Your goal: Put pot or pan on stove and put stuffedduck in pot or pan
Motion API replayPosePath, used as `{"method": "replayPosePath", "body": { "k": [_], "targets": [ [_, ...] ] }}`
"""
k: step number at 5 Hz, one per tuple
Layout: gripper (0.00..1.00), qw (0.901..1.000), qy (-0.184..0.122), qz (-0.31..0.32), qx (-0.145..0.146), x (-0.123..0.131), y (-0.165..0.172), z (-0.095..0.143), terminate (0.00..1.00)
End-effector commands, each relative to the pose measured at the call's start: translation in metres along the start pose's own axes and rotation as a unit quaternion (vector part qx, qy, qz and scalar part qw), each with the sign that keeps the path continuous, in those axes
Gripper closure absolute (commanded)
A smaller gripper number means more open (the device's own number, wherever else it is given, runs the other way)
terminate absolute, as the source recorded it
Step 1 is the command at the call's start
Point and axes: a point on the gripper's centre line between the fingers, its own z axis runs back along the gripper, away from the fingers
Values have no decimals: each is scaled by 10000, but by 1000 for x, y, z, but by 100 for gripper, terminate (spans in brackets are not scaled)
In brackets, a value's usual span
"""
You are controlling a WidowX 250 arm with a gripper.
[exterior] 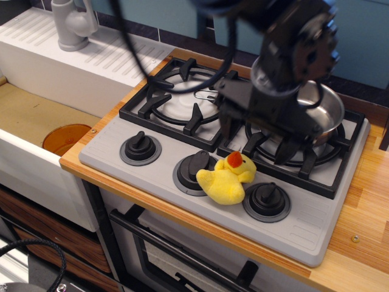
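The shiny steel pan (327,111) sits on the right burner grate of the grey stove (159,171); its wire handle (205,95) points left over the left burner. The yellow stuffed duck (228,180) with its orange beak lies on the stove's front panel between the middle and right knobs. My gripper (258,142) hangs open and empty just above and behind the duck, its dark fingers (228,129) spread in front of the pan. The arm hides most of the pan's left side.
A left knob (140,147), a middle knob (193,168) and a right knob (267,199) line the stove front. A sink basin with an orange disc (65,137) and a grey faucet (72,24) lie to the left. Wooden counter (364,213) runs along the right.
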Motion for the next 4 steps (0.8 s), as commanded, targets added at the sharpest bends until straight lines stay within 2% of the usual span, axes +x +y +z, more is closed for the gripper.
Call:
{"method": "replayPosePath", "body": {
  "k": [1,3,4],
  "targets": [
    [0,9989,-462,38,-56,-3,7,-3,0],
    [0,9979,-625,87,-119,-12,6,-19,0],
    [100,9977,-650,189,-71,-11,4,-27,0]
  ]
}}
